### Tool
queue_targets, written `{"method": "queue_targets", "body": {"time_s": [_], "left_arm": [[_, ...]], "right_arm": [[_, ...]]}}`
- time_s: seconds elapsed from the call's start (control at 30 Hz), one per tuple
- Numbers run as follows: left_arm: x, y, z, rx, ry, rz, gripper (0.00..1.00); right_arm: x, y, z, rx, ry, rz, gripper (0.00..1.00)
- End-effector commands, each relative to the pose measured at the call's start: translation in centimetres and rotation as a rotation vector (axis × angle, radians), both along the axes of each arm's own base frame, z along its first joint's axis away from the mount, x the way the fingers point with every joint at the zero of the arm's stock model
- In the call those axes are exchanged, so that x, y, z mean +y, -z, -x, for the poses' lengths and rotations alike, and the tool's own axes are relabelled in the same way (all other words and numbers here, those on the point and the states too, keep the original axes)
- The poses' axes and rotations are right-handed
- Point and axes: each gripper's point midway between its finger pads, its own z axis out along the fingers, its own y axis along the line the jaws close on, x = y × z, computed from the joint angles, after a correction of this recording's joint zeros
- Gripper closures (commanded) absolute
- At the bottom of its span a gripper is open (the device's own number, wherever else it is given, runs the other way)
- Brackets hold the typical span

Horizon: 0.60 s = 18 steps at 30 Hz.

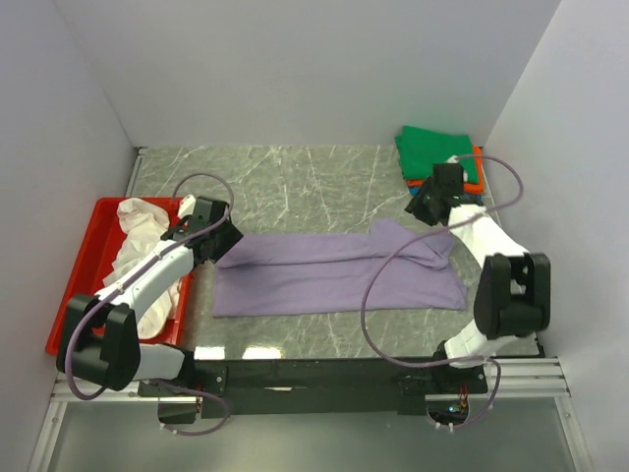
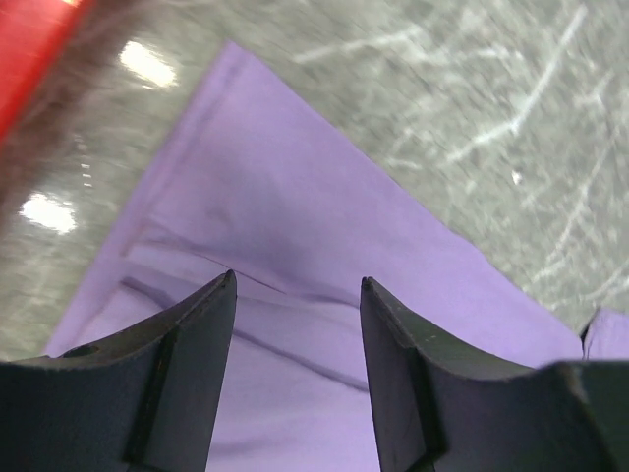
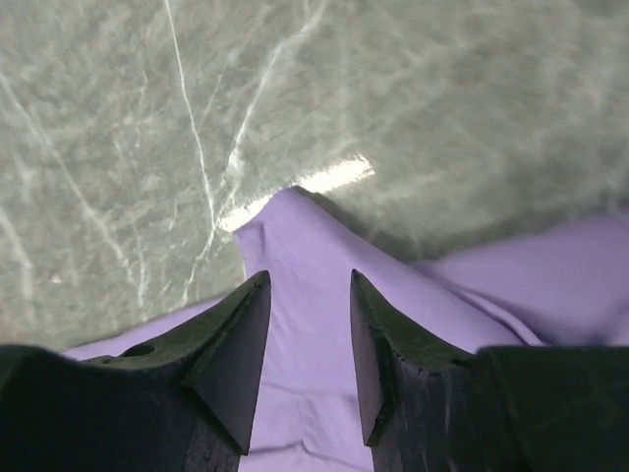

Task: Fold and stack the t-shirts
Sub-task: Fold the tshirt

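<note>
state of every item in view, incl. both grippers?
lavender t-shirt: folded into a long strip on the table, not gripped
white t-shirt: crumpled, in the red tray
green t-shirt: folded, top of the far-right stack
orange t-shirt: under the green, only an edge shows
left gripper: open, above the lavender shirt's left end
right gripper: open, above its right end

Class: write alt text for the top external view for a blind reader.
A lavender t-shirt lies folded lengthwise on a marble table, left gripper and right gripper at its ends. Left, a red tray holds a white shirt; far right, a stack of folded shirts.
</note>
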Motion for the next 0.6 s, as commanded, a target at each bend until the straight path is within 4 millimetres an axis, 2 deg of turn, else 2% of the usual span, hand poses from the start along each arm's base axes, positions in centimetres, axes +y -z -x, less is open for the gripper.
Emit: {"method": "queue_targets", "body": {"time_s": [0.0,0.07,0.23,0.57], "left_arm": [[-1.9,-2.4,-1.3,-0.071,0.076,0.008,0.42],[-2.3,-2.4,-1.2,-0.073,0.091,0.014,0.41],[-3.2,-1.9,-0.7,-0.062,0.125,0.011,0.42],[-4.3,-1.3,-0.9,-0.047,0.156,0.011,0.43]], "right_arm": [[0.7,0.9,-1.8,0.054,-0.05,0.108,0.55],[1.7,1.8,-3.3,0.087,-0.082,0.148,0.54],[1.8,4.1,-4.7,0.146,-0.097,0.202,0.52],[3.5,6.9,-4.2,0.195,-0.171,0.173,0.49]]}}
